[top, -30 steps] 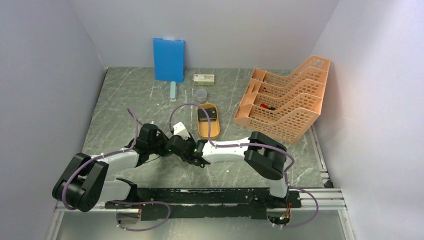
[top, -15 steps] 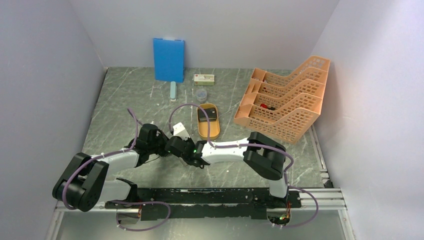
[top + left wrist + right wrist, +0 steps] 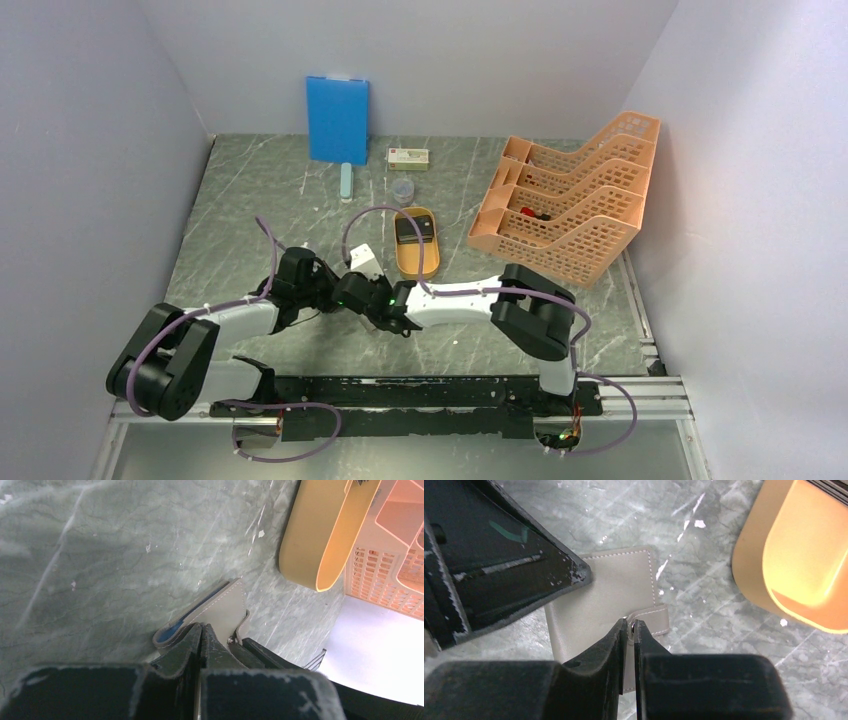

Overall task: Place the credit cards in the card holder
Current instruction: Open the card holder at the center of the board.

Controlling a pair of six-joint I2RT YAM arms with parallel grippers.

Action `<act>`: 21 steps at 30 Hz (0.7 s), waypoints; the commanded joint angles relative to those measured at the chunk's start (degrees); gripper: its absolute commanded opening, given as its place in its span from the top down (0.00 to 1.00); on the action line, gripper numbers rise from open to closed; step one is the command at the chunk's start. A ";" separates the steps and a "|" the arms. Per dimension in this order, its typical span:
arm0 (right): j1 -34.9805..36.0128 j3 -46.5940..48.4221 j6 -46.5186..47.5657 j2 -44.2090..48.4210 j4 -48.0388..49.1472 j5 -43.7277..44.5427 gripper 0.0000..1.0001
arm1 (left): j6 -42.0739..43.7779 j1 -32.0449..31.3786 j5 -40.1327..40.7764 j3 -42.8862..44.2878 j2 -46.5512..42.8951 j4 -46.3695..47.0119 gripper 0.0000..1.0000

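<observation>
Staying pinched in both jaws: card holder [image 3: 616, 587].

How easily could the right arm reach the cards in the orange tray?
Probably not at once. The credit cards lie uncovered in the tray, but the right arm has its jaws shut on the card holder strap; it must let go first.

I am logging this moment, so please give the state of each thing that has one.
card holder: lying on the table, slightly open, strap unfastened.
left pincer: shut on the card holder's edge.
right pincer: shut on its strap.
credit cards: stacked in the orange tray.
</observation>
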State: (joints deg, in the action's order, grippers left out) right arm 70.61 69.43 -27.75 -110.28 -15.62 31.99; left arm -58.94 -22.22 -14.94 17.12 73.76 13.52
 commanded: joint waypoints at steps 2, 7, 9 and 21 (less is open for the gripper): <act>-0.40 -3.36 -4.34 4.15 -4.16 -0.48 1.00 | 2.87 0.60 3.20 -2.62 2.95 -3.13 0.95; -0.66 -6.00 -7.19 8.25 -3.13 -3.67 1.00 | 3.69 0.60 3.57 -3.59 3.78 -2.53 0.95; -0.70 -7.15 -8.07 9.90 -2.73 -5.17 1.00 | 4.10 0.60 3.49 -4.01 3.57 -2.33 0.95; -0.76 -19.66 -15.26 25.19 1.21 -11.48 1.00 | 9.13 -2.08 -0.04 -3.86 -4.16 -6.31 0.95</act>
State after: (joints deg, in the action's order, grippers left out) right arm 69.82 53.41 -39.24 -90.39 -15.51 22.22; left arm -54.59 -22.87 -16.38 15.05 71.77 15.73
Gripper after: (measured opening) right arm 0.061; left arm 0.054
